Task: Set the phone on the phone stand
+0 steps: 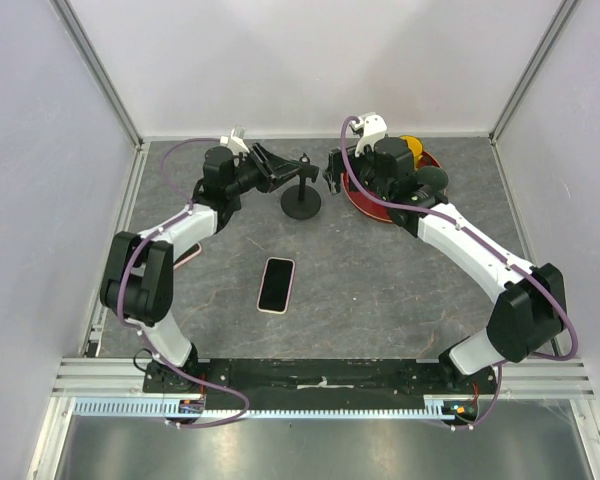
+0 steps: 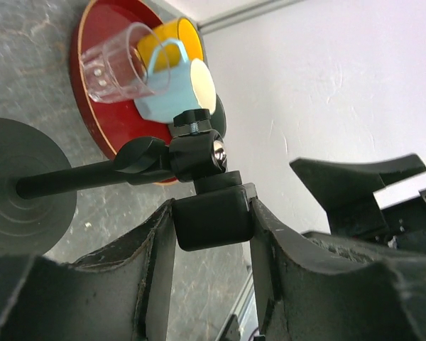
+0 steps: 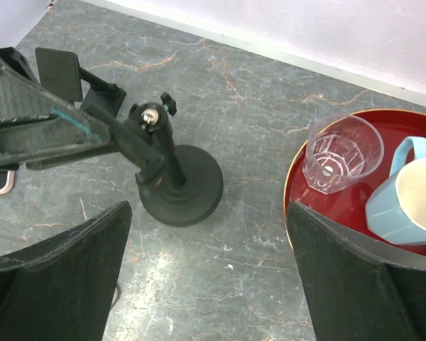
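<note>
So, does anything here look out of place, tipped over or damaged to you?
Nothing looks spilled or damaged. The glass and blue mug stand upright on the red tray, and the phone stand is upright, its head held by the left gripper. The phone lies flat on the table.

Matt phone stand [image 3: 181, 188], glossy tray [image 3: 334, 209]

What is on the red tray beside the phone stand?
A clear glass, a light blue mug and a yellow cup sit on the red tray. The right arm covers much of the tray from above, so anything further back is hidden.
</note>
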`<state>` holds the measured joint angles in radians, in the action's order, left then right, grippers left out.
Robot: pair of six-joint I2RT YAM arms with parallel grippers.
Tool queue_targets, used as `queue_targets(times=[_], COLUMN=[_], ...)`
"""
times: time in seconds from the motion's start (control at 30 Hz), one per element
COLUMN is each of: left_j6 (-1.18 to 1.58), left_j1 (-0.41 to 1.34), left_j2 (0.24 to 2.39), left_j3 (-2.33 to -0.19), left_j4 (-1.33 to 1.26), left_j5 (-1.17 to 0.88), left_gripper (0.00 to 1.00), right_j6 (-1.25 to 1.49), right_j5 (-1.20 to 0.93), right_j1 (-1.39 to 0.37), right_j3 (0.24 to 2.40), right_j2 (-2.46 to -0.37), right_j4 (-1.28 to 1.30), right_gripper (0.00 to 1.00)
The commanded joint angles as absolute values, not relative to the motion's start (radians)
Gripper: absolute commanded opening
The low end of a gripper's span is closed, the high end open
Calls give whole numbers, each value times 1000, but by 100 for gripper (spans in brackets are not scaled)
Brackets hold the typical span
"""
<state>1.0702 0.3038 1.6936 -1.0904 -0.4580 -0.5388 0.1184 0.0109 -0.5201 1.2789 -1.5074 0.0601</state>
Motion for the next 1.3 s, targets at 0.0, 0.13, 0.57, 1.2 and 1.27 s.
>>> queue_targets(times=[0.0, 0.13, 0.57, 1.2, 1.27], left_j6=[1126, 1109, 1147, 1191, 1169], left_j1=[285, 281, 270, 347, 348], left_j2=[1739, 1790, 1825, 1784, 1773], left_j3=[-1183, -1224, -1063, -1106, -1106], left_j4=[-615, -584, -824, -574, -526], left_j5=[-526, -514, -407, -506, -511], left_gripper=[2, 2, 2, 2, 2], right_j6=[106, 100, 74, 69, 71], right_j5=[3, 3, 43, 46, 49], right_j1=[-522, -522, -523, -522, -522], right_j3=[1312, 1309, 1287, 1284, 1284], right_j2=[-1514, -1514, -1482, -1482, -1477], right_j4=[11, 12, 8, 11, 9], right_gripper=[98, 98, 98, 98, 98])
